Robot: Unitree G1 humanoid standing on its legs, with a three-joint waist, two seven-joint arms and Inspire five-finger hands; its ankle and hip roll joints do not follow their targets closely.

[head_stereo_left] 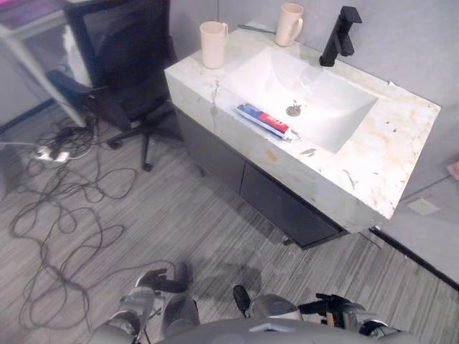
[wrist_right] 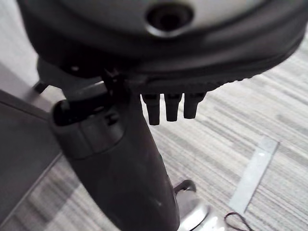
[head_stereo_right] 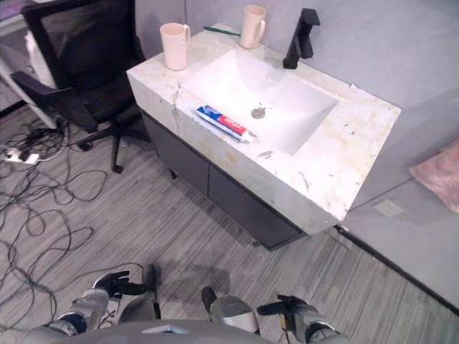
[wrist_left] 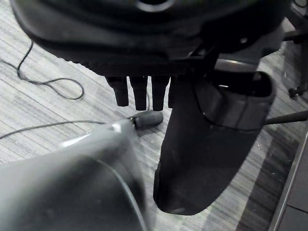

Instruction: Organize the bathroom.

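A toothpaste tube point(head_stereo_left: 264, 120) is seen lying on the front rim of the white basin point(head_stereo_left: 315, 107), set in the marble counter point(head_stereo_left: 401, 136). Two cream cups are stood apart: one cup point(head_stereo_left: 213, 44) at the counter's left corner, the other cup point(head_stereo_left: 289, 24) by the wall, with a toothbrush point(head_stereo_left: 252, 29) laid beside it. The black tap point(head_stereo_left: 340, 36) is mounted behind the basin. Low down, the left hand point(head_stereo_left: 159, 282) and right hand point(head_stereo_left: 331, 309) are held over the floor, fingers relaxed, nothing grasped. An office chair point(head_stereo_left: 122, 64) is parked left.
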